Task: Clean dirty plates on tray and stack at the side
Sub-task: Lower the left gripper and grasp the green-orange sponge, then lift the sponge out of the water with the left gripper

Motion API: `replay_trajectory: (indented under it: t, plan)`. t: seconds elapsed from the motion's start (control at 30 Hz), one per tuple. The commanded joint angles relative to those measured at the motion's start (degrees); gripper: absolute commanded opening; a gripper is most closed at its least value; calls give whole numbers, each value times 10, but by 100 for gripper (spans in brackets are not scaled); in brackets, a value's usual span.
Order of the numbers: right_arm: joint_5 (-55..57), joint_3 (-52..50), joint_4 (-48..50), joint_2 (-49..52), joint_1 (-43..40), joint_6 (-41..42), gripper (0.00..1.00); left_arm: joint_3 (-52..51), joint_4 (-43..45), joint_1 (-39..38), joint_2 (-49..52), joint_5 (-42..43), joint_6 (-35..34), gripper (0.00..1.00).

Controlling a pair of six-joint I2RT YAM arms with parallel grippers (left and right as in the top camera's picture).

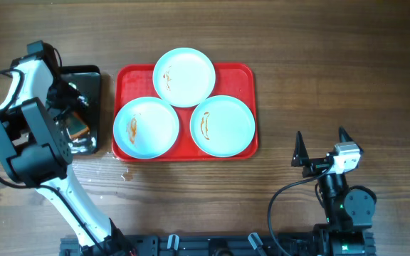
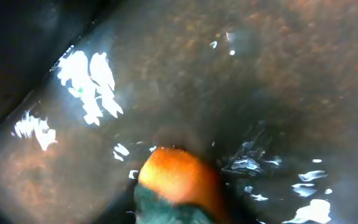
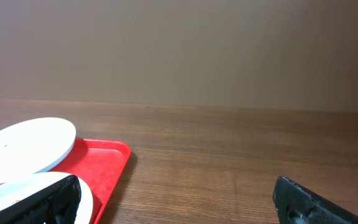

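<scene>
- overhead: red tray (image 1: 244, 75) in the centre, three plates (image 1: 184, 77) on it at 12, 7 and 5 o'clock, brown smears on each.
- black pan (image 1: 91, 75) at 9 o'clock of tray; left claw (image 1: 75, 119) down over it by orange sponge (image 1: 77, 129); cannot tell if grasping.
- right claw (image 1: 320, 134) at 4 o'clock of tray, well apart, released, nothing held.
- left wrist: orange-and-green sponge (image 2: 179, 177) at 6 o'clock on wet black pan (image 2: 197, 74); fingers not seen.
- right wrist: right claw (image 3: 178, 193) spread wide; tray (image 3: 112, 160) corner and two plates (image 3: 27, 149) at 8 o'clock, wood table (image 3: 229, 143) beyond.
</scene>
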Motion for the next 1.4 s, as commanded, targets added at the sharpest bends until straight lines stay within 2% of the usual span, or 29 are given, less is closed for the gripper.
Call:
replay_trajectory:
  t: [0.0,0.1,0.17,0.27,0.4,0.53,0.57,0.6,0.63,0.67,0.7,0.73,0.8,0.83,0.87,0.9,0.93,1.03,1.2,1.23,1.27,1.37]
  plan:
    - [4,0,2,-3,-3,-10,100,9,-33,2,4,-11,-1,100]
    - [4,0,2,-3,-3,-10,100,31,-92,2,2,9,-1,100]
    - [4,0,2,-3,-3,-10,100,29,-124,2,2,71,-1,100]
    - [4,0,2,-3,-3,-10,100,23,-148,1,3,85,7,100]
    - [4,0,2,-3,-3,-10,100,8,-153,1,3,83,27,94]
    - [4,0,2,-3,-3,-10,100,-35,-105,2,3,75,27,91]
    - [4,0,2,-3,-3,-10,100,-46,-92,2,3,75,27,83]
    - [4,0,2,-3,-3,-10,100,-53,-84,2,3,75,27,62]
    - [4,0,2,-3,-3,-10,100,-53,-82,2,3,75,27,48]
    - [4,0,2,-3,-3,-10,100,-53,-78,2,3,75,27,30]
    - [4,0,2,-3,-3,-10,100,-53,-76,2,3,72,27,6]
    - [4,0,2,-3,-3,-10,100,-53,-75,2,3,67,27,4]
    - [4,0,2,-3,-3,-10,100,-51,-74,2,2,49,27,4]
    - [4,0,2,-3,-3,-10,100,-49,-74,2,2,41,27,10]
    - [4,0,2,-3,-3,-10,100,-47,-75,2,2,33,27,27]
    - [4,0,2,-3,-3,-10,100,-47,-74,2,2,29,27,76]
    - [4,0,2,-3,-3,-10,100,-47,-74,2,2,22,27,100]
    - [4,0,2,-3,-3,-10,100,-47,-59,2,2,-8,27,100]
    - [4,0,2,-3,-3,-10,100,-47,-37,2,2,-9,27,100]
    - [4,0,2,-3,-3,-10,100,-50,-35,2,2,-9,27,92]
    - [4,0,2,-3,-3,-10,100,-53,-31,2,2,-9,27,78]
    - [4,0,2,-3,-3,-10,100,-73,-18,2,2,-7,27,64]
